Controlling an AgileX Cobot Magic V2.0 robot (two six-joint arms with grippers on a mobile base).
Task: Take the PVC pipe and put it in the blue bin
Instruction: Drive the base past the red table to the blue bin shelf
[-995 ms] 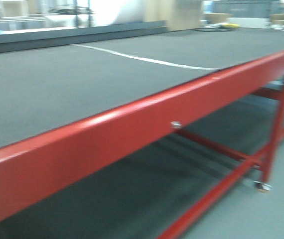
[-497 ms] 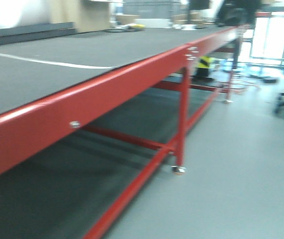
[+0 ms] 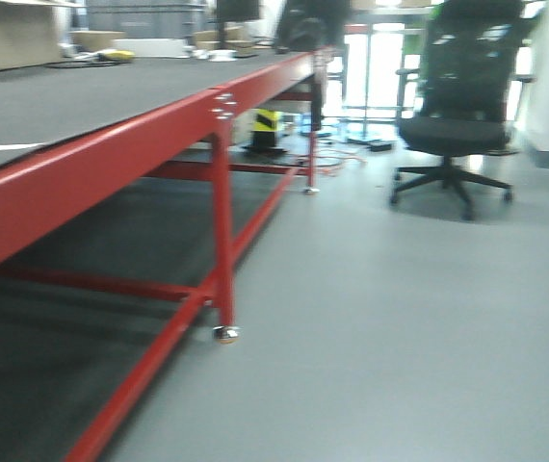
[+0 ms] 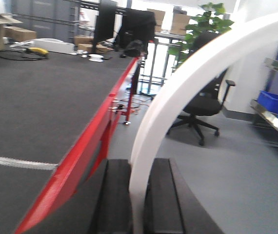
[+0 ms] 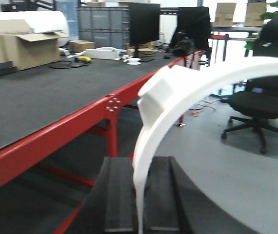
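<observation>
Red-framed table (image 3: 91,166) bears a cardboard box (image 5: 29,48), monitor (image 5: 144,24).

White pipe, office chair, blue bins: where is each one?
white pipe (image 4: 146,146), left wrist view, on its curved middle stretch.
office chair (image 3: 453,135), front view, on the seat.
blue bins (image 4: 269,101), left wrist view, on one bin's front.

Our left gripper (image 4: 138,200) sits low in its wrist view. Its two black fingers (image 4: 115,195) lie side by side, pointing forward, and are closed on a curved white pipe (image 4: 178,92) that rises from between them. Our right gripper (image 5: 140,200) is posed the same way, with its black fingers (image 5: 118,195) clamped on a white pipe (image 5: 188,87) that arcs up and to the right.
</observation>
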